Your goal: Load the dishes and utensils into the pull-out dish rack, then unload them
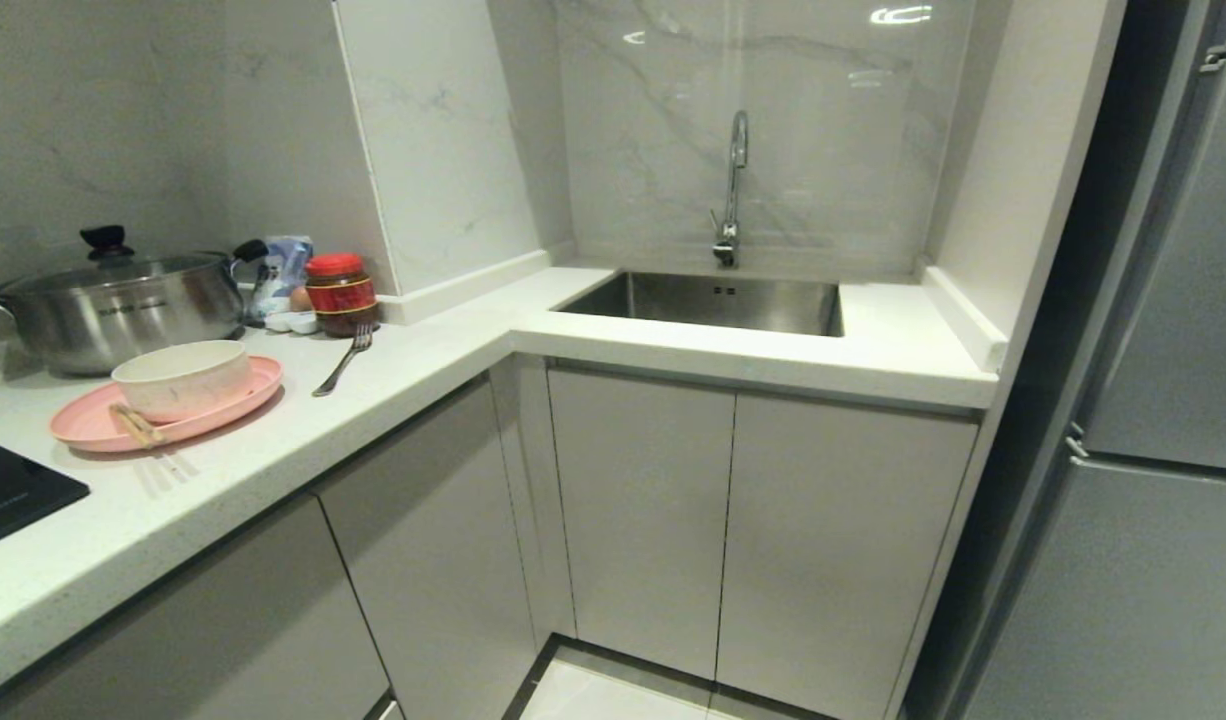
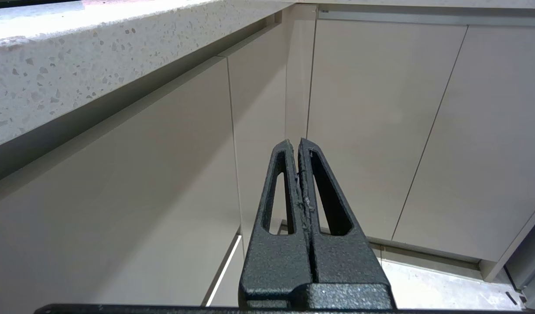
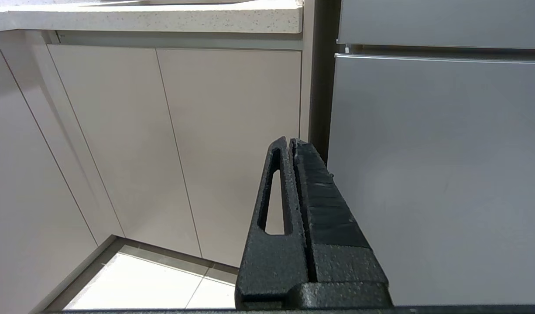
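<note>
Below: left tool [image 2: 299, 141] and right tool [image 3: 290, 140], both pressed together, empty, under the bench [image 1: 423, 370]. Atop it, leftward, nearer the left: plate [image 1: 93, 425], bowl [image 1: 183, 378], chopsticks [image 1: 133, 425], fork [image 1: 343, 365]. Rack unseen.

A pale-pink plate [image 1: 93, 425] carries an off-white bowl [image 1: 183, 378]; the red-lidded jar [image 1: 341, 292] is dark, and the white countertop [image 1: 393, 375] is speckled.

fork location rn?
Head view, left side: the fork lies flat on the white countertop, just right of the pink plate holding the bowl, with its tines toward the red-lidded jar.
</note>
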Robot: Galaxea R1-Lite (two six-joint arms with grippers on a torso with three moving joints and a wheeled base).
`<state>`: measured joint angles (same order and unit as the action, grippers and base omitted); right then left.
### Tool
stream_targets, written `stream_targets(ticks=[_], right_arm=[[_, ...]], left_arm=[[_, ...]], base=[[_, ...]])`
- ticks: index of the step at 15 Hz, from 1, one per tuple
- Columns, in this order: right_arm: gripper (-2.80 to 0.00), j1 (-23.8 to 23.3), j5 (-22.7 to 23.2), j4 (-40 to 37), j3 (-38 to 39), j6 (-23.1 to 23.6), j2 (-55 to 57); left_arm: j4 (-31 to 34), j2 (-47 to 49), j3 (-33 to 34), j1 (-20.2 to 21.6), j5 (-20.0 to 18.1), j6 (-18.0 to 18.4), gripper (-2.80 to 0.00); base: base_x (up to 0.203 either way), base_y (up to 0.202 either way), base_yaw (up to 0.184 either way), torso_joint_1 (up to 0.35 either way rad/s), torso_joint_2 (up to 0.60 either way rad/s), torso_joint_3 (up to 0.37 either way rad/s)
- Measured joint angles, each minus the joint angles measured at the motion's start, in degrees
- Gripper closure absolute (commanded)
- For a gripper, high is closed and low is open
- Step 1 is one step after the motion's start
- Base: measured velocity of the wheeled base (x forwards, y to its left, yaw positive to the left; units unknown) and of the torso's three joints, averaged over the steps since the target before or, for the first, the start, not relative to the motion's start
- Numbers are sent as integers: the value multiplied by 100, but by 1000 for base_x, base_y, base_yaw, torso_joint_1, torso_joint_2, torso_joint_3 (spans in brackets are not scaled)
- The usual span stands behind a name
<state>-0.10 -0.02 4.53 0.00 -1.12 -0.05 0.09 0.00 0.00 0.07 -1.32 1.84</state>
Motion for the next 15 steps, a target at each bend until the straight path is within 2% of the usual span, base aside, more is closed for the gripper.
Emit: stream_targets(ticks=[15], right_arm=[[0, 0, 0, -8, 0, 28, 0]], left_arm=[[1, 0, 0, 0, 0, -10, 0]], base=[[0, 0, 0, 0, 0, 0]])
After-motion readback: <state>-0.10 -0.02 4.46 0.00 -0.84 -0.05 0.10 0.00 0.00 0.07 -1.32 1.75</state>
